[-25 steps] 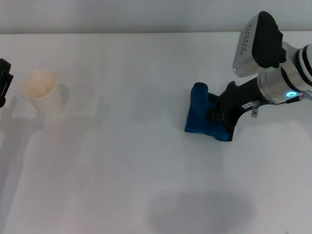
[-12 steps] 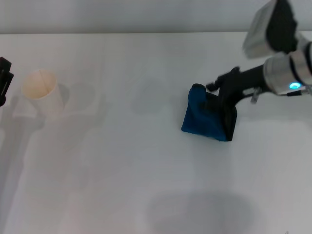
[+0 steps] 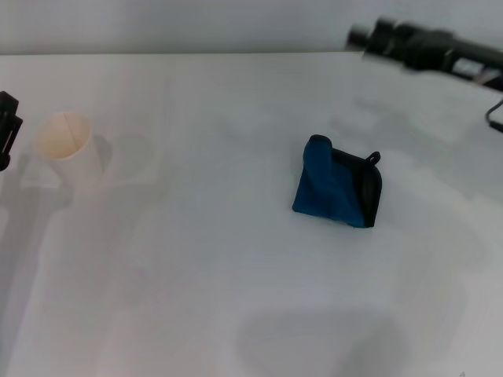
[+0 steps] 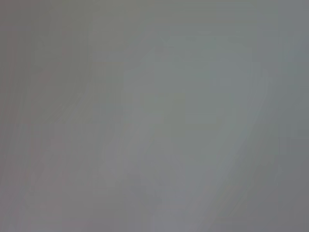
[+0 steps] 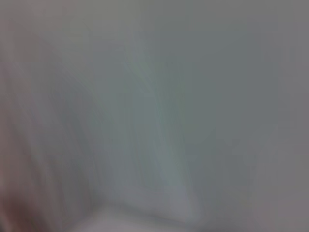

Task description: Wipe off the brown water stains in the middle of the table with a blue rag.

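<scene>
Now, reading across from your left:
Left gripper (image 3: 6, 129): parked at the table's nine o'clock edge; you cannot tell how its fingers stand.
Paper cup (image 3: 69, 149): upright, just beside it.
Table (image 3: 196, 259): white, and you will find no brown stain showing at its middle.
Blue rag (image 3: 336, 187): lies free at about three o'clock of centre, crumpled, black-edged, loop at one o'clock; likely soft and light, so pinch the raised fold.
Right gripper (image 3: 369, 38): up at one o'clock, well apart from the rag; grip unreadable.
</scene>
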`<action>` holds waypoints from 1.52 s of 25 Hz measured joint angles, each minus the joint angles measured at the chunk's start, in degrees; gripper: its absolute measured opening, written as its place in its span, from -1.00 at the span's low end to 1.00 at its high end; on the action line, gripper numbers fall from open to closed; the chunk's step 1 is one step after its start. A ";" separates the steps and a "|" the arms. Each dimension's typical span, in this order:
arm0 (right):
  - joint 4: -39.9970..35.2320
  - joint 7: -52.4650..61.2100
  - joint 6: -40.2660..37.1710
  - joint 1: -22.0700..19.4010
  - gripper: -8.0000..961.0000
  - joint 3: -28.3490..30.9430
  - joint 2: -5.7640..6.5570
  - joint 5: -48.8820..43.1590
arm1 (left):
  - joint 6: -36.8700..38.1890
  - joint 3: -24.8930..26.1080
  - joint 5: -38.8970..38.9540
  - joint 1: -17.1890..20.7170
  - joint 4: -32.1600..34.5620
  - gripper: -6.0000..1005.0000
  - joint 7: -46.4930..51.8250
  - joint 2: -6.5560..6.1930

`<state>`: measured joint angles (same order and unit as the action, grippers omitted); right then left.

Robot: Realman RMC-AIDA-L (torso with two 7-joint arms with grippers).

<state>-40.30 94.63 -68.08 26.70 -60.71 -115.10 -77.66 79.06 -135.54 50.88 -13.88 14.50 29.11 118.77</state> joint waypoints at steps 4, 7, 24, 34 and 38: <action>11.65 -8.86 -3.25 -0.43 0.74 4.76 -0.03 14.40 | 0.05 0.02 -0.23 -0.35 0.04 0.74 -1.06 0.07; 17.90 -17.91 -1.86 -0.43 0.74 5.90 -0.25 20.87 | 0.08 0.02 -0.31 -0.56 0.09 0.74 -1.08 0.07; 39.01 -74.51 2.37 2.60 0.74 6.37 -1.10 49.34 | -0.32 0.02 0.39 -0.93 -0.15 0.74 -1.50 0.32; 39.26 -74.26 2.69 2.60 0.74 6.43 -1.09 49.60 | -1.15 -0.04 2.18 -1.09 -0.75 0.74 -2.04 0.33; 39.19 -74.24 4.36 2.73 0.74 6.49 -1.09 50.69 | -4.34 -0.37 2.26 -1.65 -0.80 0.74 -1.81 0.35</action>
<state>-1.12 20.39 -63.72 29.43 -54.23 -116.19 -26.97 74.72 -135.91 53.14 -15.52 13.70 27.30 119.12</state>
